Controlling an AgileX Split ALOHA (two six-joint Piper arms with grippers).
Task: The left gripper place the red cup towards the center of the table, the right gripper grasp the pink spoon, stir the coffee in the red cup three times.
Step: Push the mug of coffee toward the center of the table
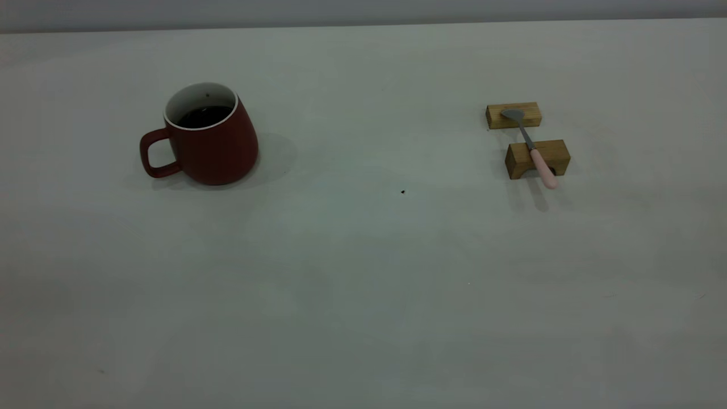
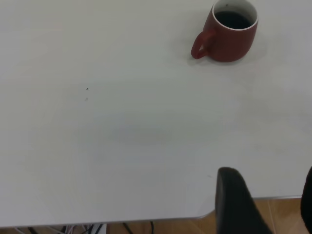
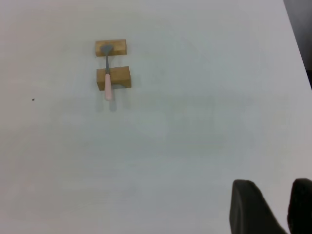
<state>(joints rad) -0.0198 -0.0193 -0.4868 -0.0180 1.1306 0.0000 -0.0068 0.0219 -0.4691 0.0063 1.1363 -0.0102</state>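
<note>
The red cup (image 1: pixel 211 149) stands upright on the left part of the table (image 1: pixel 363 272), handle toward the left edge, with dark coffee (image 1: pixel 203 116) inside. The pink spoon (image 1: pixel 533 149) lies across two wooden blocks on the right, its metal bowl on the far block and its pink handle sticking out over the near one. Neither gripper shows in the exterior view. In the left wrist view the left gripper (image 2: pixel 268 178) hangs open over the table's edge, far from the red cup (image 2: pixel 228 39). The right gripper (image 3: pixel 277 190) is open by a narrow gap, far from the pink spoon (image 3: pixel 107 80).
Two tan wooden blocks, the far one (image 1: pixel 531 115) and the near one (image 1: pixel 554 154), carry the spoon. A tiny dark speck (image 1: pixel 402 192) lies near the table's middle. The table edge (image 2: pixel 146 222) shows under the left gripper, with floor beyond.
</note>
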